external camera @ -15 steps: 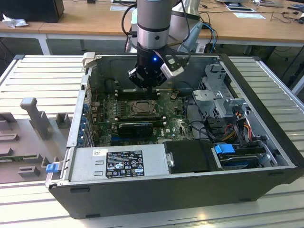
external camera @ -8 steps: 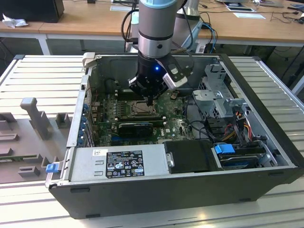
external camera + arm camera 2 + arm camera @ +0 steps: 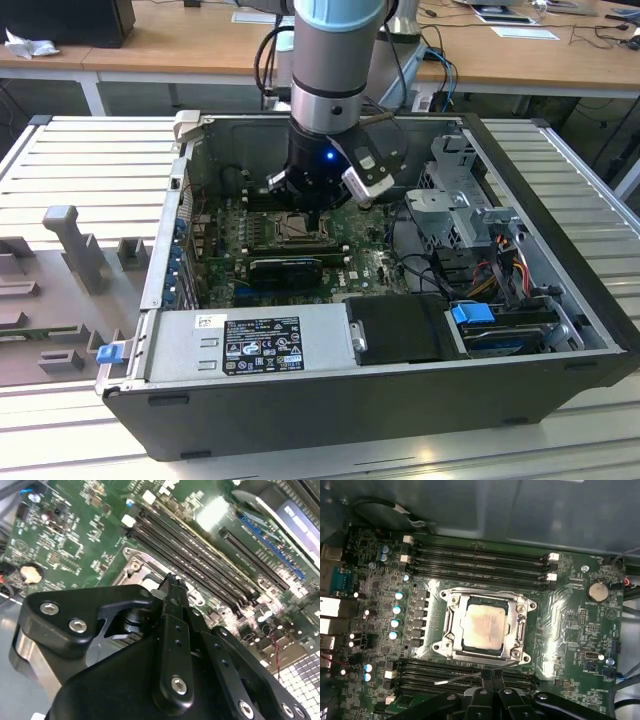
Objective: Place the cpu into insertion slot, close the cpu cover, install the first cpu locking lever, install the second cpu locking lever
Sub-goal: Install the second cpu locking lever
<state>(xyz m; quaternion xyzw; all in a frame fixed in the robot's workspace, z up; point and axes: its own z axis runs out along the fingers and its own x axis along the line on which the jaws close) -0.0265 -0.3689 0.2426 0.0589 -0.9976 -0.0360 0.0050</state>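
The cpu (image 3: pixel 482 625), a silvery square chip, lies flat in the insertion slot (image 3: pixel 440 647) on the green motherboard. The cpu cover (image 3: pixel 451 602), a thin metal frame, is folded down around it. One thin wire locking lever (image 3: pixel 455 678) sticks out slantwise along the socket's near edge, its loose end raised. My gripper (image 3: pixel 491 674) is shut, and its black fingertips meet right at this lever's shaft. In the second wrist view the gripper (image 3: pixel 172 580) tips sit at a socket corner. In the exterior view the gripper (image 3: pixel 315 215) reaches down into the case over the socket (image 3: pixel 296 228).
Long black memory slots (image 3: pixel 480 555) run on both sides of the socket. A coin battery (image 3: pixel 597 591) sits beside it. The case walls (image 3: pixel 165 250) box in the board, with a black box (image 3: pixel 400 328), a drive cage (image 3: pixel 455 190) and cables (image 3: pixel 500 270) nearby.
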